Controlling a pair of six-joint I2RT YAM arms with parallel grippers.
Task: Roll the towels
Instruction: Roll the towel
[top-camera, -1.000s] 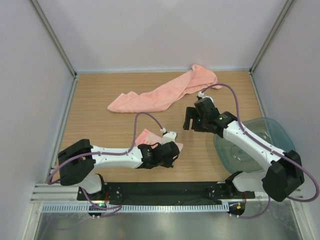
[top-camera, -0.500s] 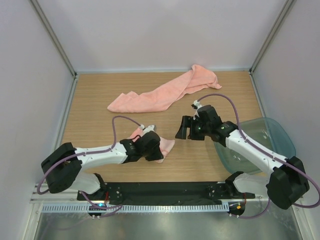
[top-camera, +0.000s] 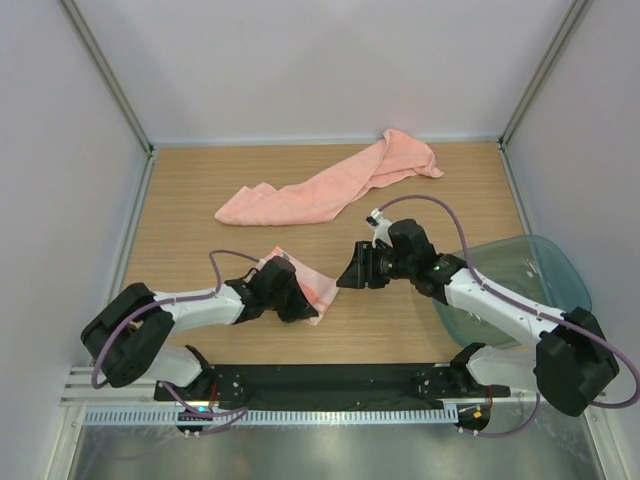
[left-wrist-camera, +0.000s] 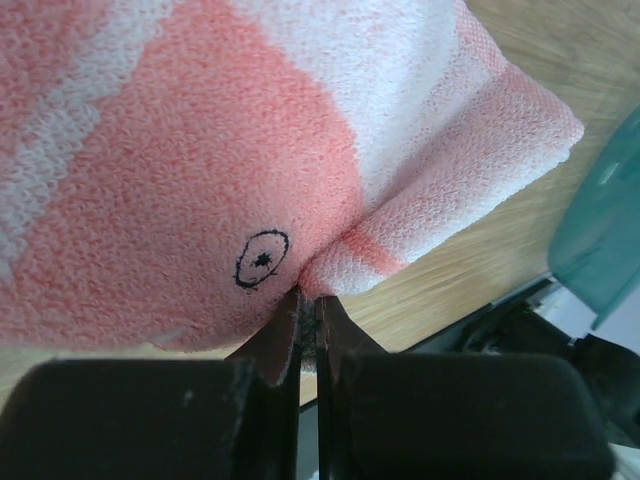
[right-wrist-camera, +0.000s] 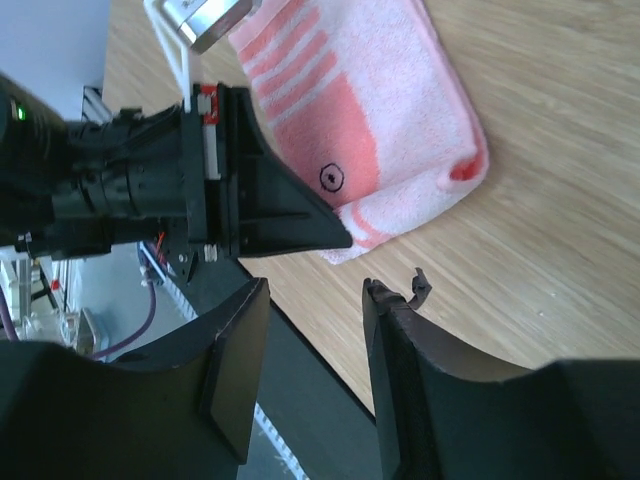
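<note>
The long plain pink towel (top-camera: 320, 190) lies spread across the far part of the table. The smaller striped towel (top-camera: 318, 288) (right-wrist-camera: 370, 130) lies near the front, partly folded over. My left gripper (top-camera: 302, 302) (left-wrist-camera: 308, 302) (right-wrist-camera: 335, 238) is shut on that towel's near edge, with the pink terry (left-wrist-camera: 200, 150) bulging above the fingertips. My right gripper (top-camera: 350, 276) (right-wrist-camera: 315, 290) hovers just right of the small towel. Its jaws stand apart with only bare wood between them.
A translucent teal tray (top-camera: 545, 262) (left-wrist-camera: 600, 230) sits at the right front, under the right arm. The black base rail (top-camera: 330, 380) runs along the near edge. Grey walls close in the table on three sides.
My left gripper has pulled the small towel to the left. My right gripper has moved left toward it, and its jaws have narrowed.
</note>
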